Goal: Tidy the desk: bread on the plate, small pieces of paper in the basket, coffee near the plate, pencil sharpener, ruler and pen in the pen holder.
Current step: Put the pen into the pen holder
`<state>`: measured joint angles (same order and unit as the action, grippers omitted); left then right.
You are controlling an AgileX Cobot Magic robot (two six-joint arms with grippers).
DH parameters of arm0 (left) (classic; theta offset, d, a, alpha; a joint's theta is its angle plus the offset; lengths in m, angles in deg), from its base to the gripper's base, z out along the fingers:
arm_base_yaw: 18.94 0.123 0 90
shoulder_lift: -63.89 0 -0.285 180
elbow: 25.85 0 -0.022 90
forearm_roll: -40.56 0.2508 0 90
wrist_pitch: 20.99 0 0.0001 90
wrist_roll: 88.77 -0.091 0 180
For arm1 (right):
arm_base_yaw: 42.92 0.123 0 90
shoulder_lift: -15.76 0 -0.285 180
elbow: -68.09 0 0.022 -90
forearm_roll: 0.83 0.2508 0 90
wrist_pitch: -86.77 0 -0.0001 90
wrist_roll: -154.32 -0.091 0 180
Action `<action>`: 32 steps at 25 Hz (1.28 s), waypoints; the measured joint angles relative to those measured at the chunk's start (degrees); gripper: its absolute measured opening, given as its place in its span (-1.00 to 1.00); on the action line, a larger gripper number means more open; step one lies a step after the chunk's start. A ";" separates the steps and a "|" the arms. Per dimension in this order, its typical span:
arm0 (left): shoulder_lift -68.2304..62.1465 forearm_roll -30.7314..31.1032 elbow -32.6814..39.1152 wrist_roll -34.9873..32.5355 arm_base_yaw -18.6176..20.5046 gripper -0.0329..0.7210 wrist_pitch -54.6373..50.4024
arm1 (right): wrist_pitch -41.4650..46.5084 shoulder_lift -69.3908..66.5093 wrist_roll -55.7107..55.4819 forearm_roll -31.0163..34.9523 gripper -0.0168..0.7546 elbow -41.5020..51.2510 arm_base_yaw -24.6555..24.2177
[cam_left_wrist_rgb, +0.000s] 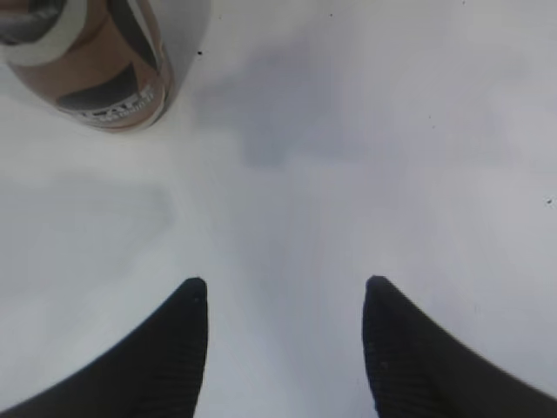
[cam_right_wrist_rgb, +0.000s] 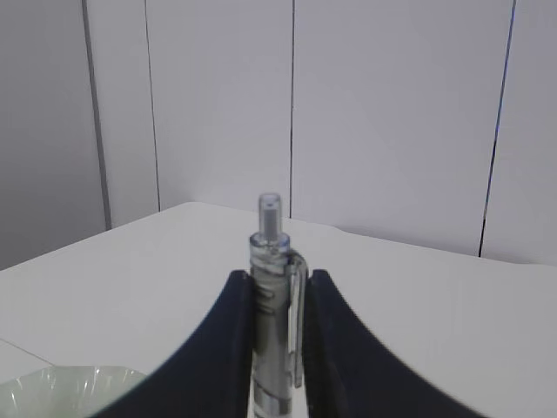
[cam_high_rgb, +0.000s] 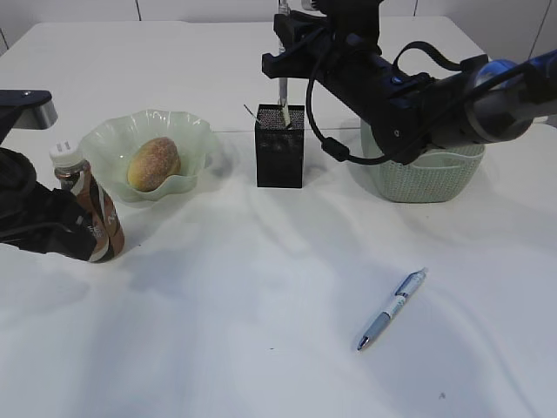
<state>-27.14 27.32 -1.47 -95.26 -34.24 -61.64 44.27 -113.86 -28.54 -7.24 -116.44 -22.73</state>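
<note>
White desk (cam_high_rgb: 261,348) all the way across, grey panelled wall behind it in my right wrist view. My right gripper (cam_right_wrist_rgb: 278,305) is clamped on a pen (cam_right_wrist_rgb: 274,296), jaws pressed to either side of the barrel, clicker end pointing up. In the exterior view that arm reaches in from the upper right and holds the pen upright directly above the pen holder (cam_high_rgb: 279,157), the black mesh cup at centre; whether the tip is already inside the rim I cannot tell. So I judge the step in hand to be dropping this pen into the holder: next I'd lower straight down, then let the jaws part.

My left gripper (cam_left_wrist_rgb: 283,348) stands apart and empty over bare desk, with the coffee (cam_high_rgb: 87,209) just beside it at far left, near the plate (cam_high_rgb: 196,139), which holds the bread (cam_high_rgb: 154,163).

A second pen (cam_high_rgb: 392,309) lies loose at lower right, waiting. The basket (cam_high_rgb: 426,178) sits behind my right forearm, partly hidden. Something pale already stands in the holder and could crowd the pen going down.
</note>
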 joint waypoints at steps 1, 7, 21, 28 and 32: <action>0.00 0.00 0.00 0.00 0.00 0.15 0.16 | 0.00 0.00 0.00 0.20 -0.63 0.00 0.00; 0.00 0.00 0.00 0.00 0.00 0.15 1.83 | -0.23 0.00 0.00 1.34 -0.63 0.00 0.00; 0.00 0.00 0.00 0.00 0.00 0.15 2.95 | -0.10 -4.23 0.03 1.61 -0.63 -3.30 0.00; 0.00 0.00 0.00 0.00 0.00 0.15 3.35 | 0.97 -6.91 0.03 1.61 -0.63 -3.39 0.00; 0.00 0.00 0.00 0.00 0.00 0.15 3.50 | 1.18 -8.02 0.03 1.61 -0.63 -3.39 0.00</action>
<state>-27.14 27.32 -1.47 -95.26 -34.24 -58.14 45.45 -121.88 -28.51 -5.63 -119.84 -22.73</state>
